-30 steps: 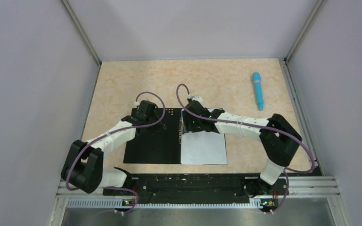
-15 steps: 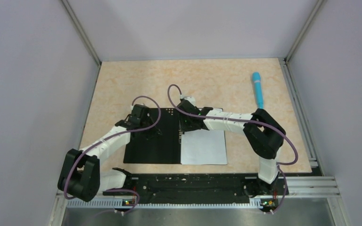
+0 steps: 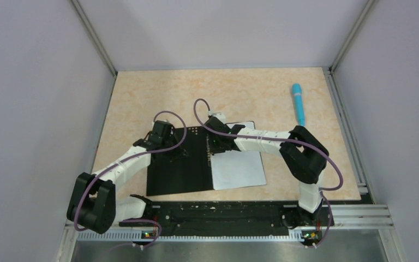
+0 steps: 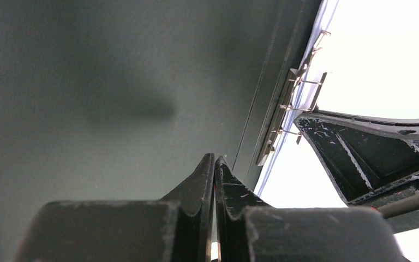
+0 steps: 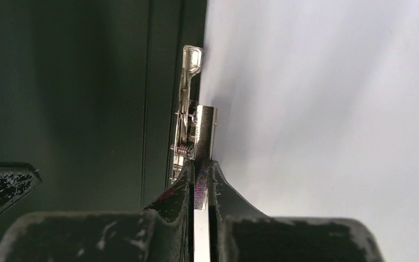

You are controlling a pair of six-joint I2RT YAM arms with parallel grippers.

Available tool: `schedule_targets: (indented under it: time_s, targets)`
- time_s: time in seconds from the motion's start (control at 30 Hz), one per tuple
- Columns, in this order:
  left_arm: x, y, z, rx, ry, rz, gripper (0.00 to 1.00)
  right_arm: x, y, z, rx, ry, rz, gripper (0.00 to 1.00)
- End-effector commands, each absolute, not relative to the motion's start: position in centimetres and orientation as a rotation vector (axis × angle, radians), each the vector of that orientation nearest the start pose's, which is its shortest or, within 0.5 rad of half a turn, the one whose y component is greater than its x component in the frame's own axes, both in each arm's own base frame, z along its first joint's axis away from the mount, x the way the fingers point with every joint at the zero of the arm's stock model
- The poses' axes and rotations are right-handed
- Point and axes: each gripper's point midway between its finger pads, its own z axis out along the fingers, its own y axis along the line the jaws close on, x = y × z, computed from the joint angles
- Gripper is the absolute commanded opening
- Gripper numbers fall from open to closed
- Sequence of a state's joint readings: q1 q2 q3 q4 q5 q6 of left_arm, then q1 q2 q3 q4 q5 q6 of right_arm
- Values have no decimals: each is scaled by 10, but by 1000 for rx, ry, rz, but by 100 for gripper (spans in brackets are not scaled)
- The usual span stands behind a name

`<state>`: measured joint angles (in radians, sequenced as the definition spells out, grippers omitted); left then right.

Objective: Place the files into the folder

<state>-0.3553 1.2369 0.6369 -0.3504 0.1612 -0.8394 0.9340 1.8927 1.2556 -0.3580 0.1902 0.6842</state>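
Metal clip (image 5: 203, 128) at the folder (image 3: 177, 172) spine is pinched in the right gripper (image 5: 201, 166), paper (image 3: 240, 170) just to its right; left gripper (image 4: 214, 161), tips pressed together, sits over the black half.

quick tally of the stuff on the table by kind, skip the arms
folder: 1
white paper sheet: 1
blue flashlight: 1
total: 3

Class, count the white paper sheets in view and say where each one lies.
1. The white sheet lies flat to the right of the black left half of the open folder, its edge at the metal clip. Others could be stacked under it, unseen.
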Motion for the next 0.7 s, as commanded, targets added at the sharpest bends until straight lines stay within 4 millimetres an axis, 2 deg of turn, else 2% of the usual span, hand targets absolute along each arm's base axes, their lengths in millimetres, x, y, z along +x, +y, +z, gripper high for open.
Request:
schedule_targets:
  time_s: [0.0,0.43,0.67]
  targets:
    - [255,-160,66,-563,2552,-702,6,277,362,48,-299,2541,389,0]
    - [253,-167,56,-619,2571,-735,1,305,317,60,-285,2509,329,0]
    - [254,-167,40,-711,2574,-652,0,314,307,66,-288,2485,311,0]
